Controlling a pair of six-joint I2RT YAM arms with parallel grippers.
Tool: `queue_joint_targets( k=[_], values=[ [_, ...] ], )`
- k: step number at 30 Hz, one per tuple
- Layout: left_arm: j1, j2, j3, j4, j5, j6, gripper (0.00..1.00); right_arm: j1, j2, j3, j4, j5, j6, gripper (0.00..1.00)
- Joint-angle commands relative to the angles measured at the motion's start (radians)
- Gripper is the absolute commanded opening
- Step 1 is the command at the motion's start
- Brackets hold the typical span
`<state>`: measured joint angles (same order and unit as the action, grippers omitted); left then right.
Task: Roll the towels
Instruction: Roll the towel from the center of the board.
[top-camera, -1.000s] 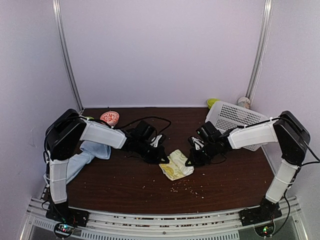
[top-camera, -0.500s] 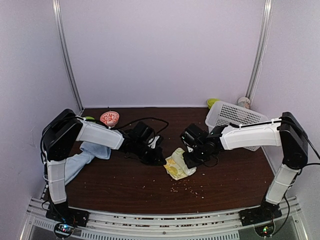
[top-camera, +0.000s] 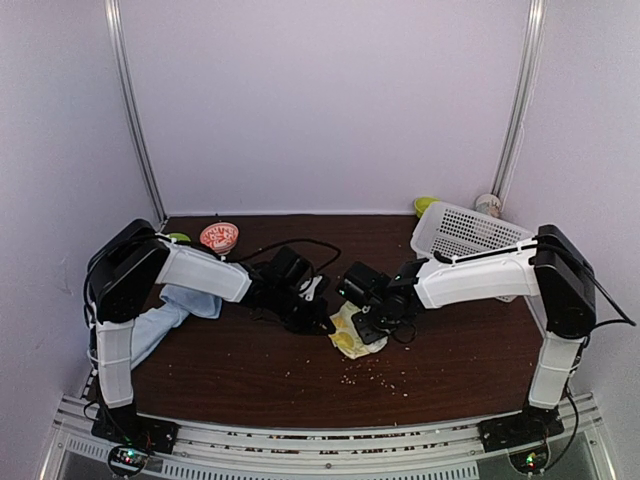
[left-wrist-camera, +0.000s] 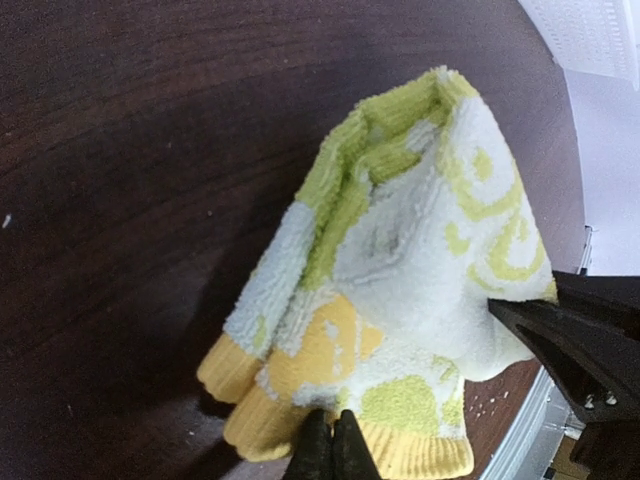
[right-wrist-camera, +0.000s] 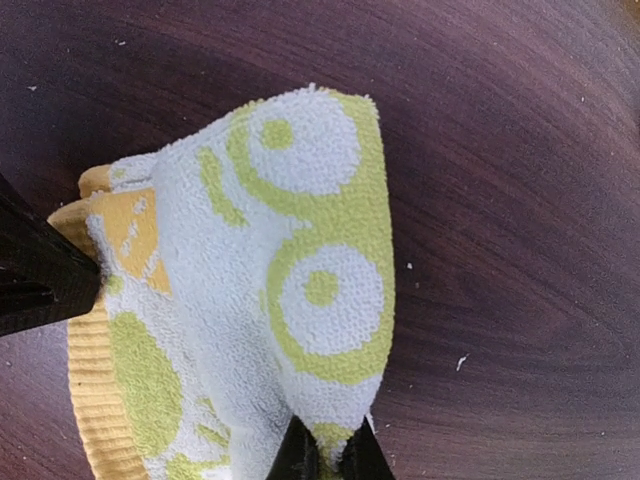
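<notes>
1. The left gripper (left-wrist-camera: 335, 452) has its jaws pressed together on the yellow ribbed edge of the green towel (left-wrist-camera: 400, 290). The cloth bunches up just ahead of its tips.
2. The right gripper (right-wrist-camera: 330, 458) has its jaws all but closed, pinching a cream corner of the same towel printed with green rings. The rest of the cloth spreads ahead of its tips.
3. The two grippers face each other at close range with the towel between them. In the left wrist view, the right gripper's black finger meets the towel's side, off to the right of the left tips. In the right wrist view, the left gripper's dark finger meets the yellow edge, off to the left of the right tips.
4. The green towel is gathered into a loose, humped fold with its green inner layers showing at the far end. In the top view it sits on the dark table (top-camera: 250, 370) under both grippers. Whether any of it is lifted off the wood cannot be told.
5. The blue towel (top-camera: 165, 312) lies well to the left of the left gripper, by that arm's elbow and partly hidden by it. Neither gripper touches it.
6. A white basket (top-camera: 470, 235) stands beyond and to the right of the right gripper, well apart from it.
7. A red-patterned bowl (top-camera: 219, 236) stands beyond and to the left of the left gripper.
8. Pale crumbs (top-camera: 375, 375) are scattered on the table on the near side of both grippers.
</notes>
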<state>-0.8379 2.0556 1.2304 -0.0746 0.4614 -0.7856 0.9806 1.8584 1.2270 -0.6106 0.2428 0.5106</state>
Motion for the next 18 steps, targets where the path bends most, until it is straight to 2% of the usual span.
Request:
queue_joint_targets(
  k=[1,18],
  values=[
    [-0.006,0.016,0.016,0.052,0.021,-0.012,0.00,0.022,0.025,0.028,-0.015,0.042,0.022,0.00],
    [-0.010,0.045,0.031,0.054,0.031,-0.018,0.00,0.038,-0.008,0.031,0.046,-0.035,0.018,0.00]
  ],
)
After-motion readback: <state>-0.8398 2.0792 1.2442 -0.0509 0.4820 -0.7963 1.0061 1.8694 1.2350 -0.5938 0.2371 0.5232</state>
